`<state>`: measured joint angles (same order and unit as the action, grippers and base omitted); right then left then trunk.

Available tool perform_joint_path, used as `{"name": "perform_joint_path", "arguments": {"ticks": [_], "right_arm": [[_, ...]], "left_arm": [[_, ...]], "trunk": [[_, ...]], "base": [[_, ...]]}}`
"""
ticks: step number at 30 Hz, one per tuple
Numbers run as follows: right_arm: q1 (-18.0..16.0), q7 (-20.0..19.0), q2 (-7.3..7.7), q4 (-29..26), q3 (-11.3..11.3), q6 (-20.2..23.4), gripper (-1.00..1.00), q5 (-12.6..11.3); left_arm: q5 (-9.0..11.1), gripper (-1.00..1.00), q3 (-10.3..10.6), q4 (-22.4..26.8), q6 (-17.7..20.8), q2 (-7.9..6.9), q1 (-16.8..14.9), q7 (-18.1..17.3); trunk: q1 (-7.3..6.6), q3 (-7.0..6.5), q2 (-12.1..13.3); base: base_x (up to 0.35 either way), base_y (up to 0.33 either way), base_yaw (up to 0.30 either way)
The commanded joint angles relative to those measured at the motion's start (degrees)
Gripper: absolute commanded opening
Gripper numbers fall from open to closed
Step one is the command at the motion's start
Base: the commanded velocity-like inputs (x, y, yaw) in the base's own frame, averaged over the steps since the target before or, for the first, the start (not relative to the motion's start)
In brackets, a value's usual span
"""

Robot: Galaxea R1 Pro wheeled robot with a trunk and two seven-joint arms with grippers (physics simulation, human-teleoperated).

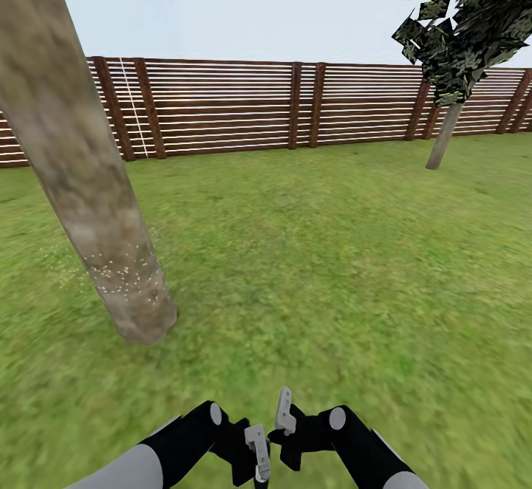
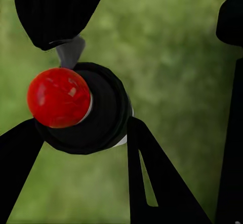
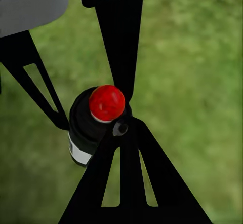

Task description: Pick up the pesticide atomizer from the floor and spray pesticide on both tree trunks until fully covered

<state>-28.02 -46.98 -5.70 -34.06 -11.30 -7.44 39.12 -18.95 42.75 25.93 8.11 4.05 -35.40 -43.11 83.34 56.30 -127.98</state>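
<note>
The pesticide atomizer, a dark bottle with a red top and a white label, sits between the fingers of my left gripper, which is shut on it. My right gripper is shut with nothing in it, its tips close beside the bottle's neck. Both grippers hang low in the head view, left gripper and right gripper almost touching, over the lawn. A thick grey-brown tree trunk leans at the left, with white specks near its base. A second tree stands far off at the right by the fence.
A brown slatted wooden fence closes off the lawn at the back. Open green grass stretches between the two trees and ahead of my arms.
</note>
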Motion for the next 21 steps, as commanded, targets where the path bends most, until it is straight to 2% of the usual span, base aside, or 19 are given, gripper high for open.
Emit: {"name": "perform_joint_path", "arguments": {"ticks": [1,3,5,7,10,11,15,16,17,18,19,20,21], "right_arm": [[0.0,0.0,-0.01,0.0,0.1,-0.5,-1.0,0.6],[0.0,0.0,-0.01,-0.1,0.1,-0.5,-1.0,0.6],[0.0,0.0,-0.01,-0.2,0.1,-0.5,-1.0,0.6],[0.0,0.0,-0.01,-0.2,0.1,-0.5,-1.0,0.6],[0.0,0.0,-0.01,-0.3,0.1,-0.5,-1.0,0.6],[0.0,0.0,-0.01,-0.3,0.1,-0.5,1.0,0.6],[0.0,0.1,0.21,0.2,0.4,-0.5,1.0,0.7],[0.0,0.3,0.38,0.3,0.5,-0.5,1.0,0.8],[0.0,0.5,0.74,0.3,0.8,-0.5,1.0,0.8],[0.0,1.3,1.77,0.5,2.1,-0.5,1.0,0.8],[0.1,3.5,3.35,1.6,4.6,-0.5,1.0,0.9],[0.2,7.3,4.53,4.7,7.8,-0.5,1.0,0.9],[0.2,12.7,5.24,8.9,11.3,-0.6,1.0,0.8]], "left_arm": [[-0.2,-1.0,-0.1,-0.1,0.4,-0.06,0.0,-0.2],[-0.4,-1.0,-0.1,-0.4,0.4,-0.31,0.0,-0.1],[-0.7,-1.0,-0.1,-0.9,0.5,-1.21,0.0,-0.1],[-0.9,-1.0,0.2,-2.1,0.5,-3.11,0.0,0.0],[-1.1,-1.0,0.6,-2.7,0.5,-6.94,0.0,0.0],[-1.2,-1.0,0.6,-3.2,0.5,-8.08,0.1,0.0],[-2.7,-1.0,0.4,-7.4,0.4,-13.4,0.1,0.4],[-2.5,-1.0,0.1,-8.2,0.3,-14.69,0.1,1.9],[-1.6,-1.0,-0.2,-8.7,0.3,-15.75,0.1,4.4],[0.5,-1.0,-0.8,-9.0,0.3,-16.39,0.5,7.8],[3.5,-1.0,-1.4,-9.2,0.3,-16.72,1.7,12.0],[7.2,-1.0,-2.2,-9.3,-0.4,-16.88,3.1,16.9],[11.1,-1.0,-3.2,-9.6,-2.5,-16.97,4.6,21.7]], "trunk": [[-0.01,0.05,0.0],[-0.01,0.05,0.0],[-0.01,0.05,0.0],[-0.01,0.05,0.0],[-0.01,0.05,0.0],[-0.01,0.05,0.0],[-0.01,0.05,0.0],[-0.01,0.05,0.0],[-0.01,0.05,0.0],[-0.01,0.05,0.0],[-0.01,0.05,0.0],[-0.01,0.05,0.0],[-0.01,0.05,0.0]], "base": [[0.0,0.0,0.0],[0.0,0.0,0.0],[0.0,0.0,0.0],[0.0,0.0,0.0],[0.0,0.0,0.0],[0.0,0.0,0.0],[0.0,0.0,0.0],[0.0,0.0,0.0],[0.0,0.0,0.0],[0.0,0.0,0.0],[0.0,0.0,0.0],[0.0,0.0,0.0],[0.0,0.0,0.0]]}}
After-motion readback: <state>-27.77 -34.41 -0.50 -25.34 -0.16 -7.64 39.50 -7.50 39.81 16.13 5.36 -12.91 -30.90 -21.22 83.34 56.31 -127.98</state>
